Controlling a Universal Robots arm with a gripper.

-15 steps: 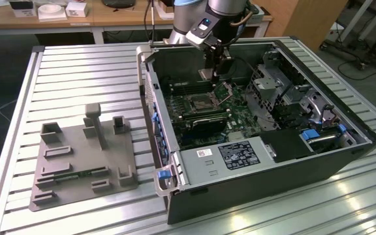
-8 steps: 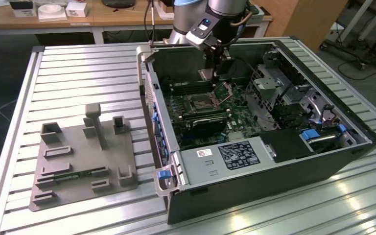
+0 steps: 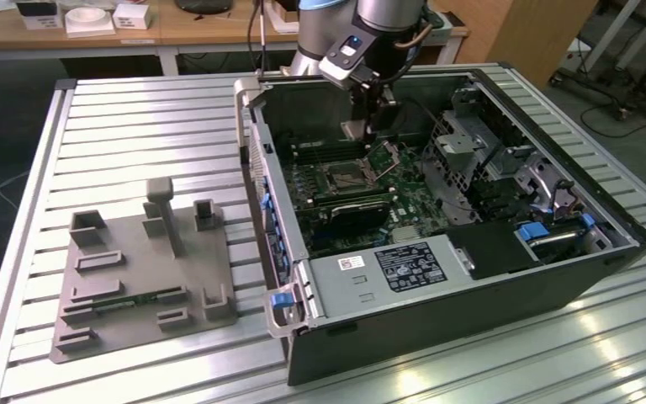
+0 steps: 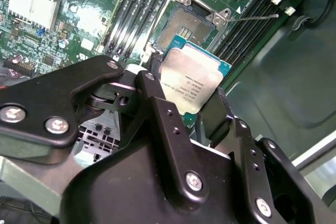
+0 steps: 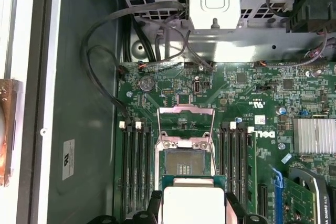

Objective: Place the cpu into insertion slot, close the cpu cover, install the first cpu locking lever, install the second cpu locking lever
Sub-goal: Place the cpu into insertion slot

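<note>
The gripper (image 4: 184, 98) is clamped on the cpu (image 4: 191, 80). The two black fingers (image 4: 214, 113) press against opposite edges of the chip, one on each side. The pale metal top of the chip lies exposed between them, and its green border shows along the edge furthest from the gripper body. In the first wrist view the cpu (image 5: 193, 203) sits squarely between the fingers (image 5: 233, 207), just beside the near edge of the insertion slot (image 5: 185, 163) and not seated in it.

The insertion slot is open, with its contact field uncovered. The cpu cover (image 5: 186, 110) is swung back from the slot on the side away from the chip. Memory slots (image 5: 136, 166) flank the insertion slot on both sides of the motherboard (image 5: 236, 93).

In the exterior view the gripper (image 3: 368, 118) reaches down into the open computer case (image 3: 469, 303), which lies on the slatted table (image 3: 132, 126).
</note>
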